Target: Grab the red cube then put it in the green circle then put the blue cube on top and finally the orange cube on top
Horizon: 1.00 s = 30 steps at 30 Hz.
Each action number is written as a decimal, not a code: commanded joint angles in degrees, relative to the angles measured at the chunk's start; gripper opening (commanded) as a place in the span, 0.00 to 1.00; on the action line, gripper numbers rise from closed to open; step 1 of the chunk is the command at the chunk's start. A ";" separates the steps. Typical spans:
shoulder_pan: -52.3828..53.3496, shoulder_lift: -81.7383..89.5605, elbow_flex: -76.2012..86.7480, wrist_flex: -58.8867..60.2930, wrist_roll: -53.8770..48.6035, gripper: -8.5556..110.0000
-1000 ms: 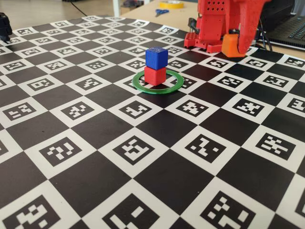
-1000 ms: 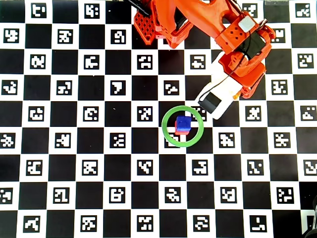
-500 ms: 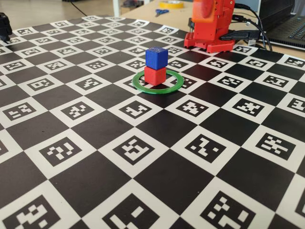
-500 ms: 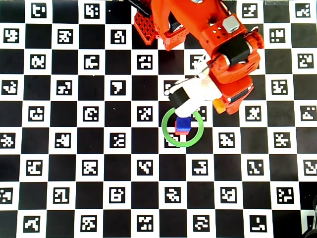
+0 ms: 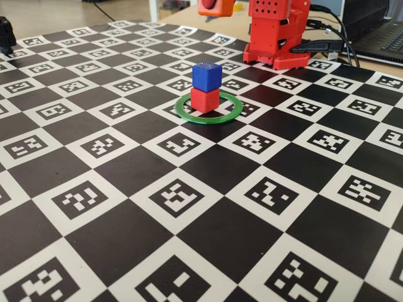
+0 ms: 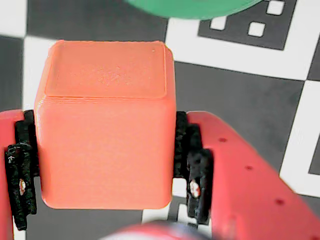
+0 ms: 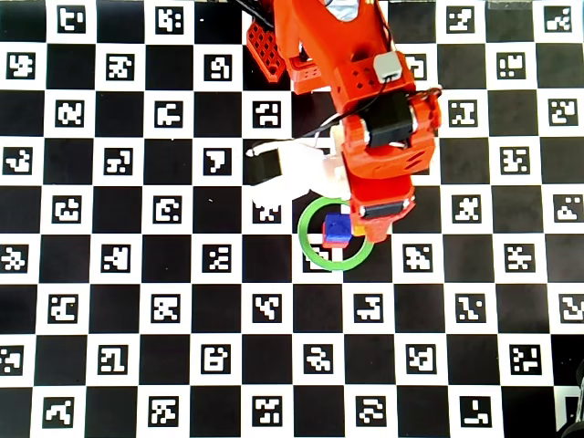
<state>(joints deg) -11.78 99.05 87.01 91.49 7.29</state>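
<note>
Gripper [image 6: 105,195] clamps orange cube [image 6: 105,125] — raised; blue cube [image 7: 338,227] just beside.

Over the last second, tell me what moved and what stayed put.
The arm swung left in the overhead view, carrying the orange cube gripped in its jaws from right of the green circle to beside the stack. The blue cube stayed on the red cube inside the ring.
</note>
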 commanded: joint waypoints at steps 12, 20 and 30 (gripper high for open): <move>1.41 -0.88 -2.90 -1.85 2.64 0.10; 1.93 -0.97 1.58 -5.89 1.67 0.09; 2.37 -1.05 6.15 -8.79 0.97 0.09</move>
<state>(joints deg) -10.28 97.21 93.34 83.67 8.96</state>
